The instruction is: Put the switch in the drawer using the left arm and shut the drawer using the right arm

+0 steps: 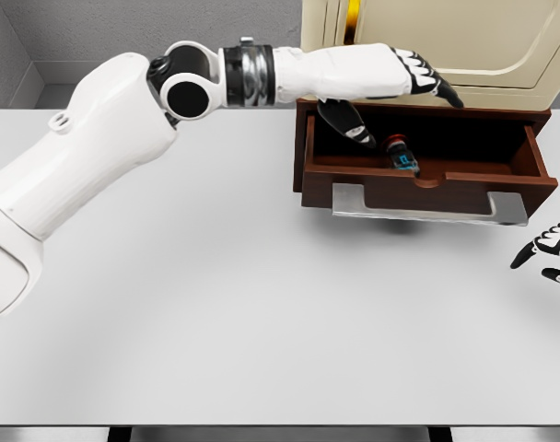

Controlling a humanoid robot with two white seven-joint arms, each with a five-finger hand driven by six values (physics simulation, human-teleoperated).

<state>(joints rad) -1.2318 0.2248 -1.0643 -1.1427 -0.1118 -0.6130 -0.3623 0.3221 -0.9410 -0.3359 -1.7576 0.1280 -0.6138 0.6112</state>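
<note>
reaching in from the left, the left arm spans the far part of the white table and ends with the left hand over the open drawer. its fingers are extended and relaxed, grasping nothing, with the thumb angled down into the drawer cavity. the switch, a small dark item with a red end and a teal patch, lies inside the drawer toward the middle, just right of the thumb tip and apart from it; whether it touches the front wall cannot be told. the drawer is dark brown wood, pulled out toward the near side, with a pale metal handle along its front edge overhanging the table. behind it stands a cream cabinet with a yellow fitting at the top. the right hand shows only at the right edge, low over the table, well apart from the drawer front and to its near right; its black-tipped fingers are loosely spread and hold nothing. open table surface lies between that hand and the handle. the near and left stretches of the table are bare up to their edges, and a grey wall closes the far left corner.
</note>
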